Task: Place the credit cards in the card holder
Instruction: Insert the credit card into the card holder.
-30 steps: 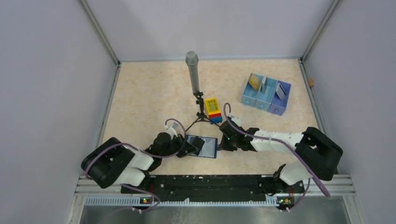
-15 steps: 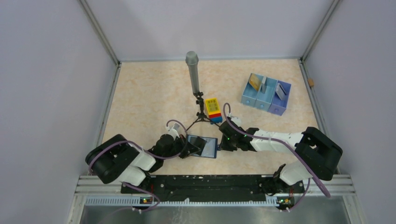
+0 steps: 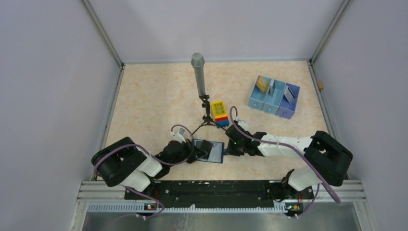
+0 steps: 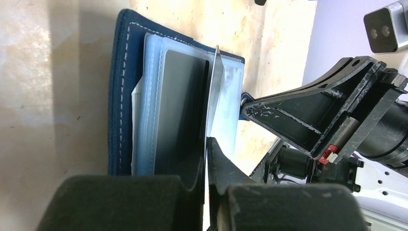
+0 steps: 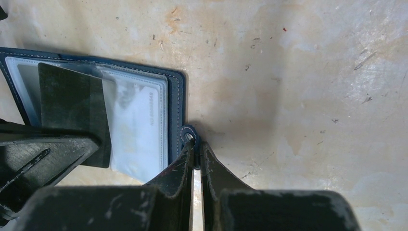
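The left claw (image 4: 207,143) pinches a thin card (image 4: 214,82) that looks stiff and slippery by its end, and the right claw (image 5: 195,140) is clenched on the snap tab (image 5: 187,134) of the floppy card holder (image 5: 144,106).

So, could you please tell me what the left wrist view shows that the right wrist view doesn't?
Only the left wrist view shows the left hand pinching a card, seen edge-on and standing above the wallet. Only the right wrist view shows the right hand shut on the wallet's snap tab, and that card broadside, looking dark. Both show the wallet lying open on the table, with its clear sleeves facing up.
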Tool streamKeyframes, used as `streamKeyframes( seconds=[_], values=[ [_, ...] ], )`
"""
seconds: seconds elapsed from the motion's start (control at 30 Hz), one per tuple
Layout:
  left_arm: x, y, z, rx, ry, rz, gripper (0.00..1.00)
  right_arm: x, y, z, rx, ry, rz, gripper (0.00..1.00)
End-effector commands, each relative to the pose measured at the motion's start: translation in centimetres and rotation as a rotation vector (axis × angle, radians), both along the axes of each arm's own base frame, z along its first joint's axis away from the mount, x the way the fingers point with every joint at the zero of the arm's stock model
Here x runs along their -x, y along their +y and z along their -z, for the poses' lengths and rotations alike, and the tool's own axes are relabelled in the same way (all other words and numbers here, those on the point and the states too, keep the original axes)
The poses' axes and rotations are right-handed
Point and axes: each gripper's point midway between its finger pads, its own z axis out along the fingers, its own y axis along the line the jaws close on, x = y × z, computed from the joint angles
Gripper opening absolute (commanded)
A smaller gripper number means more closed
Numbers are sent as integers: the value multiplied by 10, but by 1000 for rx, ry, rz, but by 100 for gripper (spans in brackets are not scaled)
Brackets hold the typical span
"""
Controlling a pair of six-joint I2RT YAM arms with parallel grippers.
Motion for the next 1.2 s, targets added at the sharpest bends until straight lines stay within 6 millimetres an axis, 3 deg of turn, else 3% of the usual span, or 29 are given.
streamKeyframes(
  seconds=[0.0,0.67,0.83,1.17],
  values=[
    [-6,-2,5,-22,-5,-27,0,5,-4,5,48,10,-7,0],
    [4,-10,28,-110,78,-25,0,3,-4,-3,29,-13,-4,0],
    [-6,4,31,-215,15,-59,0,4,-6,-4,20,-18,1,0],
    [-8,-8,29,-216,-51,6,0,5,-7,-4,14,-19,-1,0]
  ],
)
